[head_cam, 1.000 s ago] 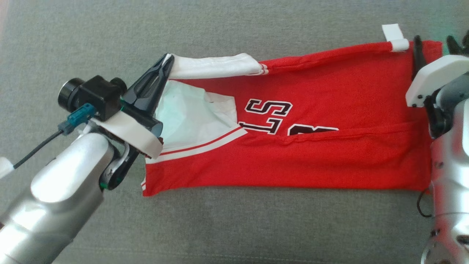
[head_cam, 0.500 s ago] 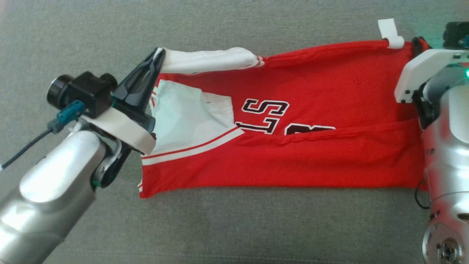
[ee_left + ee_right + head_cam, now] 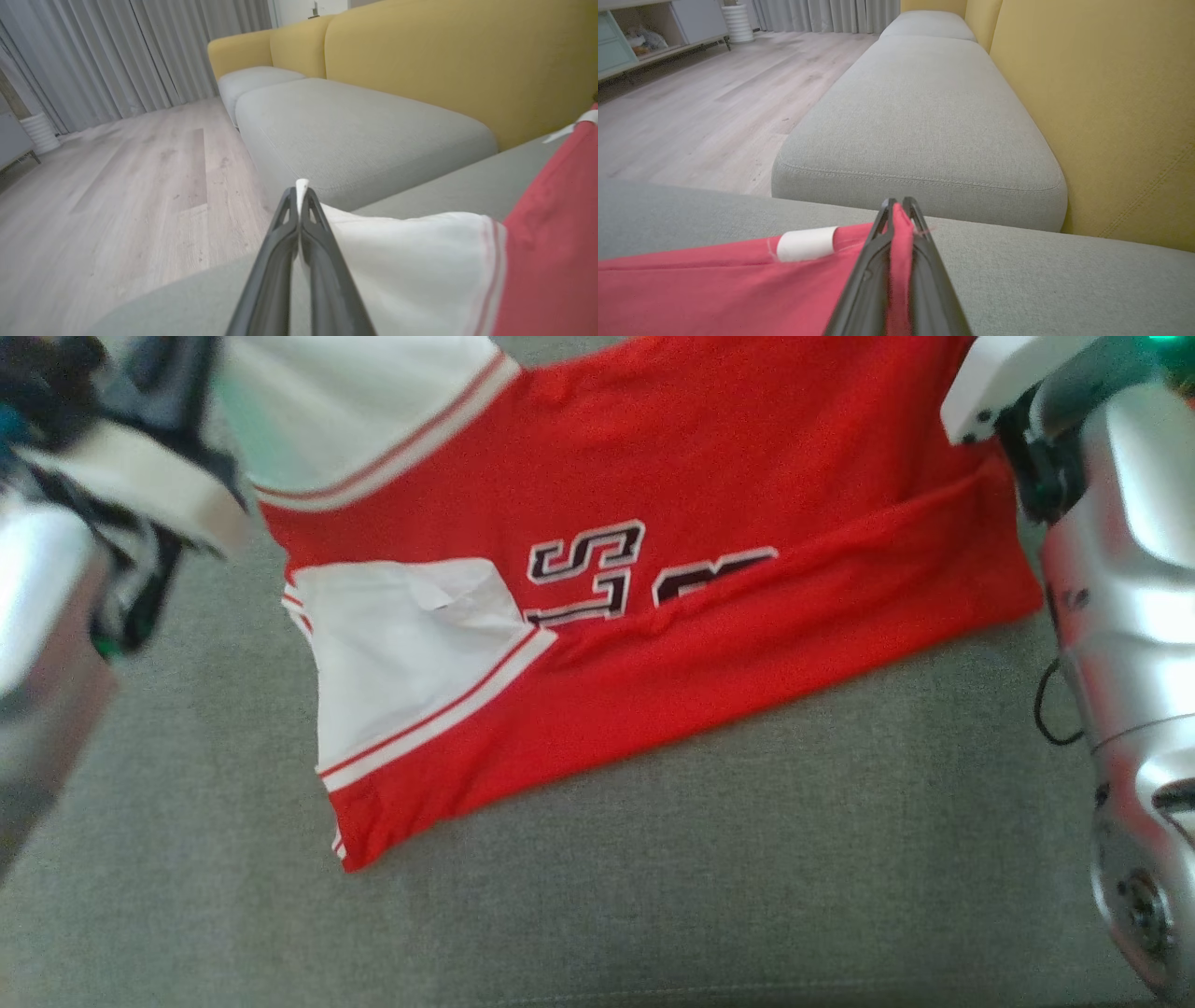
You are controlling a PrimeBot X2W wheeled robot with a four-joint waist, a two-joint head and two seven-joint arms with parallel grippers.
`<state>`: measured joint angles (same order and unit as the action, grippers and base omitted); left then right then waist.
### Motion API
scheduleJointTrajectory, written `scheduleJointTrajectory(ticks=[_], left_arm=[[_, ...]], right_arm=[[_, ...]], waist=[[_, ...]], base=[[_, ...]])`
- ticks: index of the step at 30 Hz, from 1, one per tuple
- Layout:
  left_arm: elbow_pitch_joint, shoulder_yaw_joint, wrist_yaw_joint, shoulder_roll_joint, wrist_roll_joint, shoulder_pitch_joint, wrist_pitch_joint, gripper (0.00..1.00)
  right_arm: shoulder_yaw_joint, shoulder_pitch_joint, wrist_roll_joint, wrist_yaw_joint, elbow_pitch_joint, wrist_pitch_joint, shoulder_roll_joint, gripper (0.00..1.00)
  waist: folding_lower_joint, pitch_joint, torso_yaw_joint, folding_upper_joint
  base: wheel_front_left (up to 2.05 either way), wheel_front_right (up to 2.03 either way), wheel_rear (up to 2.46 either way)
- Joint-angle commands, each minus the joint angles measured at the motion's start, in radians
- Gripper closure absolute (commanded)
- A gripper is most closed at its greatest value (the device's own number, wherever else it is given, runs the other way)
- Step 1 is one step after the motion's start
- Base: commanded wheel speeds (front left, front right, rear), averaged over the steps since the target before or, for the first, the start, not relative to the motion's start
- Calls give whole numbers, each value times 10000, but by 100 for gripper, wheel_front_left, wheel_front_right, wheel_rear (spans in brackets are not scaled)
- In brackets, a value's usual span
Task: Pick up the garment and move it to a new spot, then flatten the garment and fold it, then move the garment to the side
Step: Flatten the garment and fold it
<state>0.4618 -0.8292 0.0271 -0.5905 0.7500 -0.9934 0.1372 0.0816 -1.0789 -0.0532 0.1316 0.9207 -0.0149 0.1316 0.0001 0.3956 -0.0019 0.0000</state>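
Pinching a white sleeve edge of the red basketball jersey [image 3: 747, 485] in the fully closed left gripper [image 3: 299, 197], and clamping a red hem corner beside the white tag [image 3: 806, 243] in the equally closed right gripper [image 3: 899, 206]. Stretching the cloth between both and letting the rest drape below onto the grey sofa cushion [image 3: 653, 915], probably setting up a carry. Facing yellow backrests [image 3: 1111, 116], pale wood floor [image 3: 140, 186] and grey curtains [image 3: 117, 60] beyond the fingertips.

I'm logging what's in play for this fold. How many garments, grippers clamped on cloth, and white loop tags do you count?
garment: 1
grippers: 2, the left gripper and the right gripper, each shut on the garment
white tag: 1
total: 4
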Motion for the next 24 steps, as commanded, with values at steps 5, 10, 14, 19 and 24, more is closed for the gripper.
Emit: scheduleJointTrajectory(ticks=[5, 10, 14, 19, 24], left_arm=[[1083, 780, -255, -210, -312, -1775, 455, 100], [2171, 692, -489, 254, -571, -2497, 801, 100], [2610, 503, -807, 563, -652, -2359, 1008, 100], [2703, 141, -1077, 683, -721, -1597, 1113, 100], [2407, -103, -1201, 577, -645, -838, 1123, 100]], right_arm=[[815, -956, -1320, -9, -165, 539, 130, 100], [1194, -1247, -2163, -9, 192, 961, 353, 100], [1982, -987, -2663, -9, 390, 1050, 636, 100], [2626, -410, -3486, -9, 608, 947, 1126, 100], [3239, 140, -4064, -9, 570, 797, 1548, 100]], waist=[[-1, 244, -228, 0], [-1, 255, -144, 0], [-1, 84, 19, 0], [-1, -293, 203, 0], [-1, -575, 343, 0]], base=[[0, 0, 0], [0, 0, 0], [0, 0, 0], [0, 0, 0], [0, 0, 0]])
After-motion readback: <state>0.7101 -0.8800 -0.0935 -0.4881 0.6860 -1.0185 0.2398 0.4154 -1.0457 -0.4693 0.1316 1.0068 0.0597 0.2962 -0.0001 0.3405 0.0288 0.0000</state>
